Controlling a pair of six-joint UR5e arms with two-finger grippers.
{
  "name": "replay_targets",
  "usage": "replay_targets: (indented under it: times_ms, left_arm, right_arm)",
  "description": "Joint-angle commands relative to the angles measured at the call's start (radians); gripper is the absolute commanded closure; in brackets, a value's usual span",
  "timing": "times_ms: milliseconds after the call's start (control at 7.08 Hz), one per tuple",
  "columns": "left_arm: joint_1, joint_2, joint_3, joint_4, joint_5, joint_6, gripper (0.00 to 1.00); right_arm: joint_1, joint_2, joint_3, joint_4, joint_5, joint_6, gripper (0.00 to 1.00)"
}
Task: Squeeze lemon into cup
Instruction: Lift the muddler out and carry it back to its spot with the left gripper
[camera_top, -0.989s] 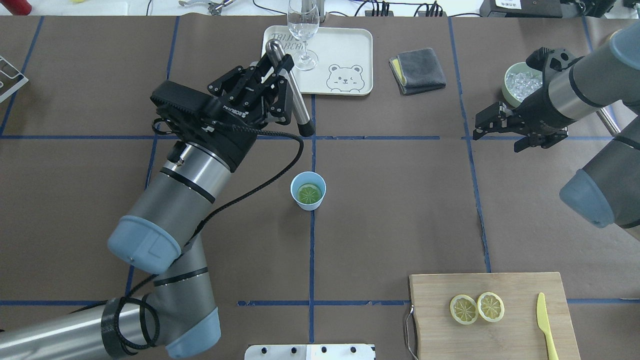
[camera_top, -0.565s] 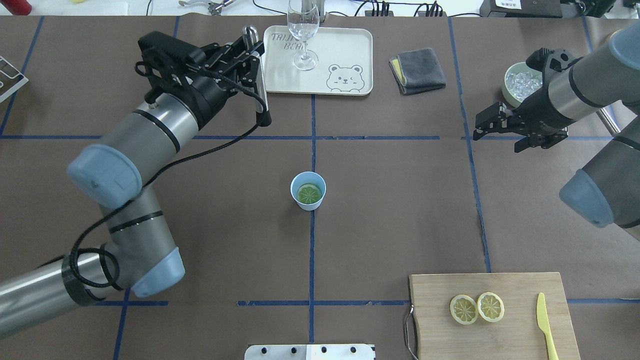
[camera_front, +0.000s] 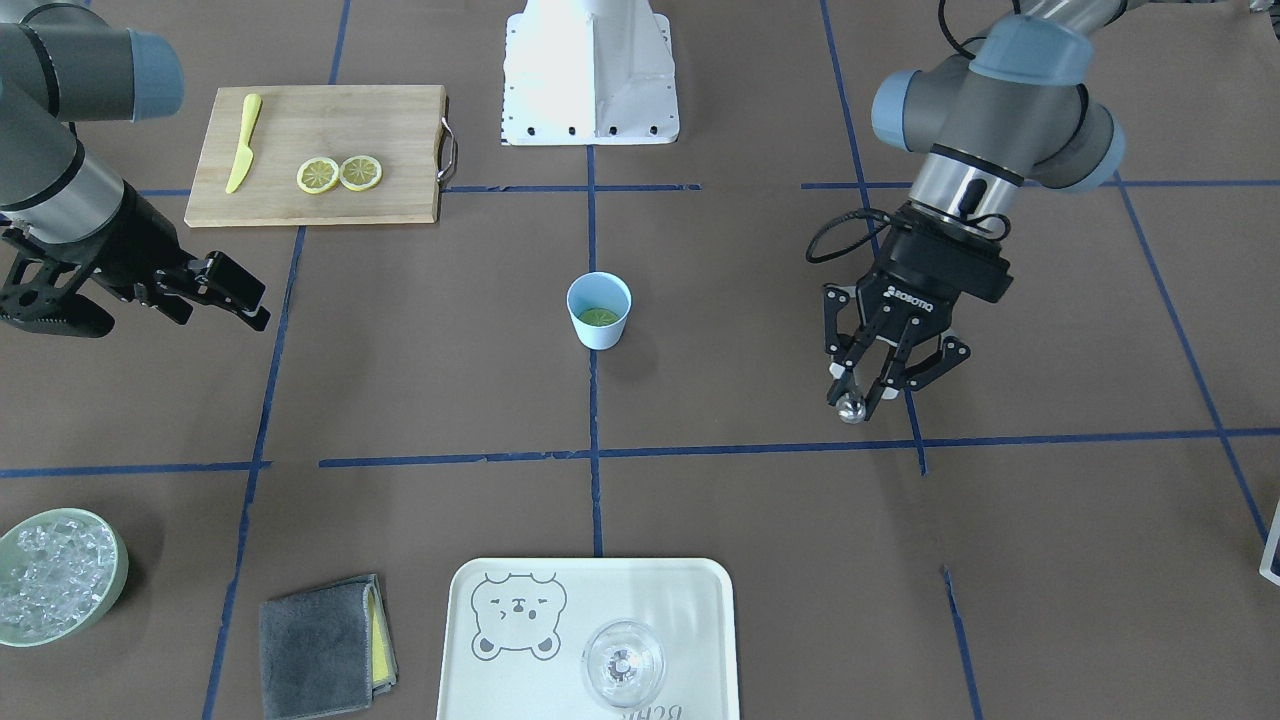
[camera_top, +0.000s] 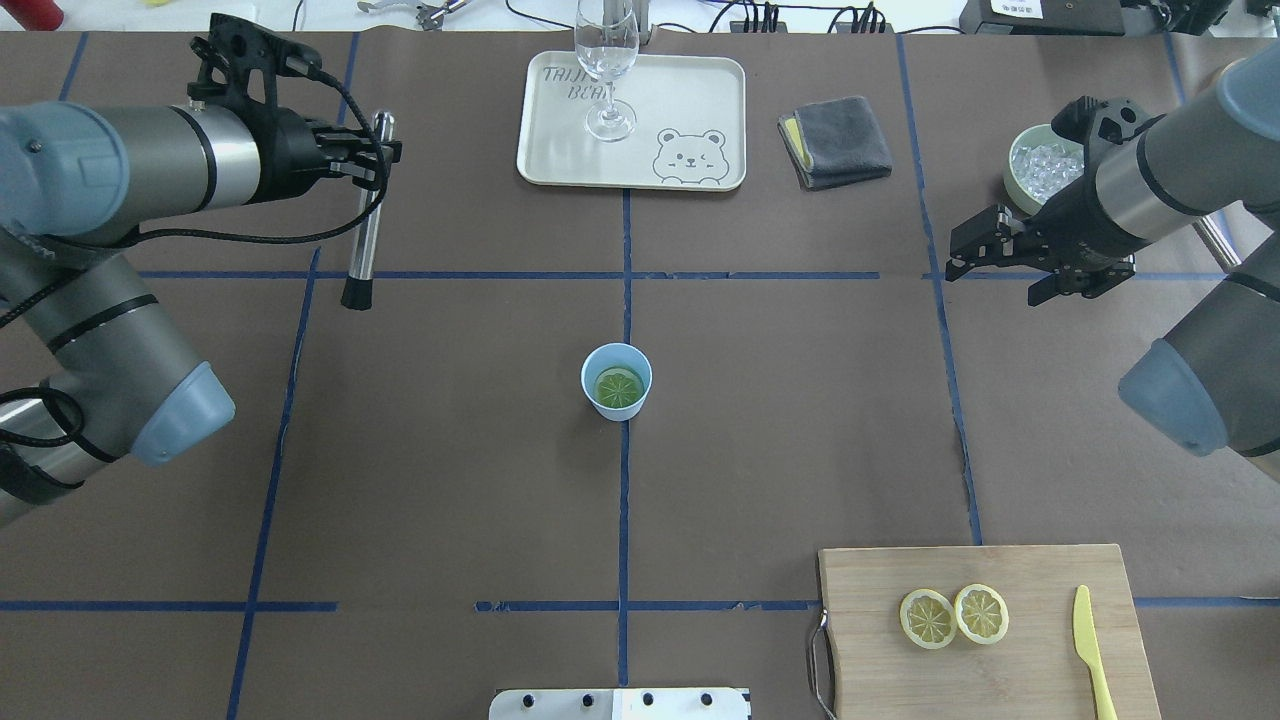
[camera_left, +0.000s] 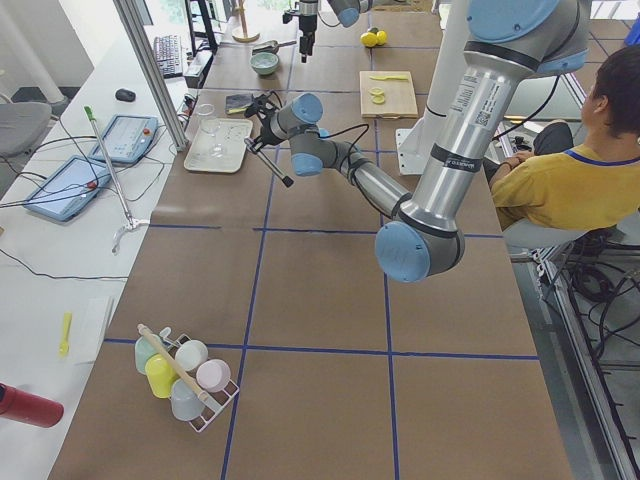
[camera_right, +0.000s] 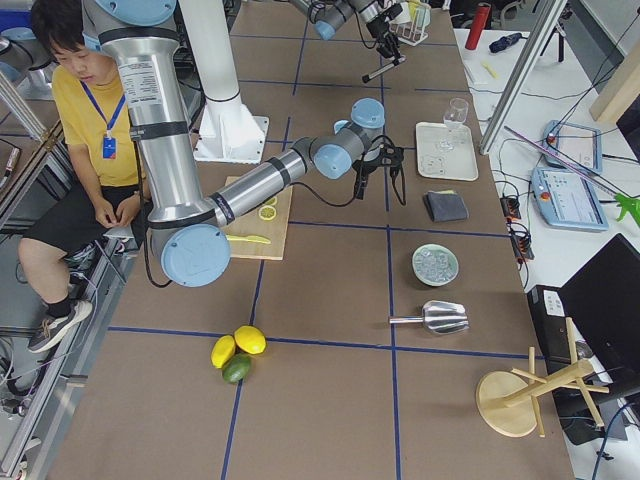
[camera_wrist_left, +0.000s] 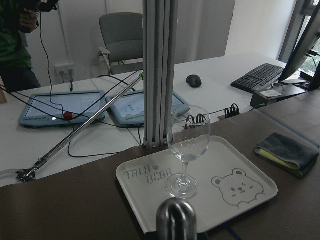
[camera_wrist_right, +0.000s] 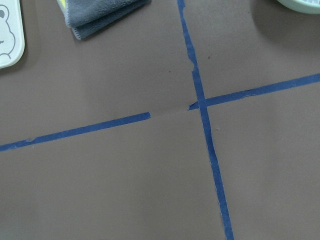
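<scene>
The light-blue cup (camera_top: 616, 380) stands at the table's middle and also shows in the front view (camera_front: 599, 332). One lemon slice (camera_top: 619, 386) lies flat inside it. Two more lemon slices (camera_top: 928, 618) (camera_top: 981, 612) lie on the wooden cutting board (camera_top: 1000, 680). My left gripper (camera_top: 376, 160) is shut on a metal muddler rod with a black tip (camera_top: 364, 225). It holds the rod at a slant, far left of the cup and above the table. My right gripper (camera_top: 1000, 270) is open and empty at the far right, near the bowl of ice.
A white bear tray (camera_top: 690, 90) with a clear wine glass (camera_top: 607, 60) sits at the back. A grey cloth (camera_top: 836, 140) and the pale-green ice bowl (camera_top: 1040, 165) lie to its right. A yellow knife (camera_top: 1092, 650) lies on the board.
My left arm has swung left with the muddler, from just behind the cup to the table's far left. The right arm, cup and slices have not moved.
</scene>
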Motion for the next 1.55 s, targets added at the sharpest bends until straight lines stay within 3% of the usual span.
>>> replay_targets:
  times_ms: [0, 141, 424, 565, 1130, 1413]
  left_arm:
    - [-0.098, 0.009, -0.067, 0.393, -0.2, -0.001, 1.0]
    - [-0.103, 0.002, -0.066, 0.543, -0.199, -0.001, 1.0]
    - [-0.104, 0.046, 0.015, 0.547, -0.202, 0.008, 1.0]
    - [-0.097, 0.133, 0.025, 0.535, -0.202, 0.051, 1.0]
    - [-0.102, 0.161, 0.147, 0.524, -0.208, 0.062, 1.0]
    - [-0.101, 0.16, 0.16, 0.523, -0.208, 0.062, 1.0]
  right_arm:
    - [0.0, 0.0, 0.005, 0.0, 0.0, 0.003, 0.0]
    - [0.0, 0.0, 0.007, 0.0, 0.0, 0.005, 0.0]
    - [0.0, 0.0, 0.007, 0.0, 0.0, 0.005, 0.0]
    - [0.0, 0.0, 0.01, 0.0, 0.0, 0.005, 0.0]
    - [0.0, 0.0, 0.012, 0.0, 0.0, 0.006, 0.0]
    - [0.0, 0.0, 0.013, 0.0, 0.0, 0.006, 0.0]
